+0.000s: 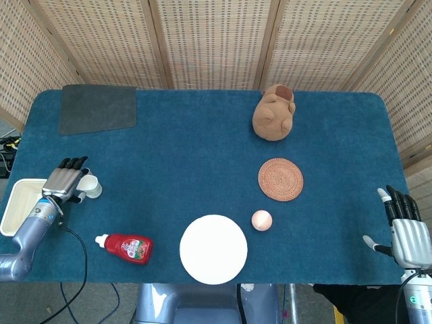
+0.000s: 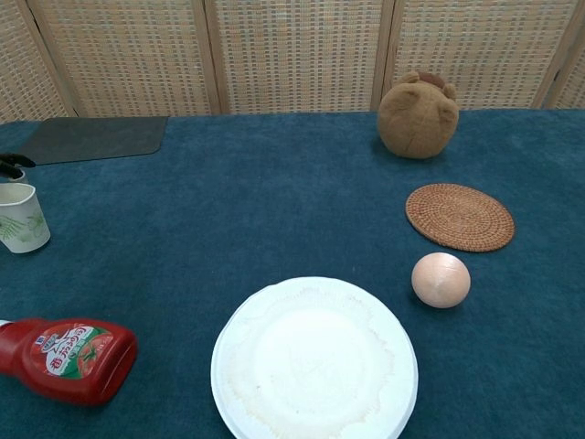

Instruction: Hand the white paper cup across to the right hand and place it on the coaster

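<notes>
The white paper cup stands upright near the table's left edge; the chest view shows it at the far left as the cup with a green print. My left hand sits right beside it on its left, thumb and index finger closed around its sides. Only a dark fingertip shows in the chest view. The round woven coaster lies bare on the right half of the table, seen as the coaster in the chest view. My right hand hangs open off the table's front right corner, holding nothing.
A brown plush toy sits behind the coaster. A pale ball lies just in front of it. A white plate and a lying ketchup bottle are near the front edge. A grey mat is back left; a white tray is at the left edge.
</notes>
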### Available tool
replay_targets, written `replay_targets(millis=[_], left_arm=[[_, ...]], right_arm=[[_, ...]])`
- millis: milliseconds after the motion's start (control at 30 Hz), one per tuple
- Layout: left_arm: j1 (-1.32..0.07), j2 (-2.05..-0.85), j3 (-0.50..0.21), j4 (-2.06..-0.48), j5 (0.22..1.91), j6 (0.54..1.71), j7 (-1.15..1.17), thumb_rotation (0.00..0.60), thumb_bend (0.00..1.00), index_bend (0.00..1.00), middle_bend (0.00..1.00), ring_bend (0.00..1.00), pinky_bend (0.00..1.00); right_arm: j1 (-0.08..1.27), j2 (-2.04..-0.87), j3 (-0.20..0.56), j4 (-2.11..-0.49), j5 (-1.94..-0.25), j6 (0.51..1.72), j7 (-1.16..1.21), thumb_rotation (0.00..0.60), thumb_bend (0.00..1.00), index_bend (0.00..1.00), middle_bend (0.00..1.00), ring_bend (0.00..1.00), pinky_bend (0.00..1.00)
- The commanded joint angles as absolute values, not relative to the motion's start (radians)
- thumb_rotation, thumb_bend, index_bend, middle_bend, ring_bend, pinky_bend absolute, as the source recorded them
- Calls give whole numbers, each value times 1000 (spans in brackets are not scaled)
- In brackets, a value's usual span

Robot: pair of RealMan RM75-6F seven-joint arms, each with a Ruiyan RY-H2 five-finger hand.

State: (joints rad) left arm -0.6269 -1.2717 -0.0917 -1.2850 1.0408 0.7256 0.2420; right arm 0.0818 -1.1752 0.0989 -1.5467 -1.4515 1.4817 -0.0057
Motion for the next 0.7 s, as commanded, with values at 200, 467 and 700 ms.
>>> replay_targets(millis=[200,467,700], left_arm=[[-696,-1227,-148,-1444,1044,776,327,600,384,352,0,0,0],[-827,-1243,-201,-1570,915,785,512,600,384,352,0,0,0],[-992,-1337,-230,-1564,713,799,698,600,384,352,0,0,0]], right_arm=[[80,-1173,102,-1545,-1449,1484,7,600,16,0,0,0,0],[78,-1169,108,-1531,-1434,1479,39,600,16,0,0,0,0],[83,-1173,118,-1500,-1401,1449,69,600,17,0,0,0,0]])
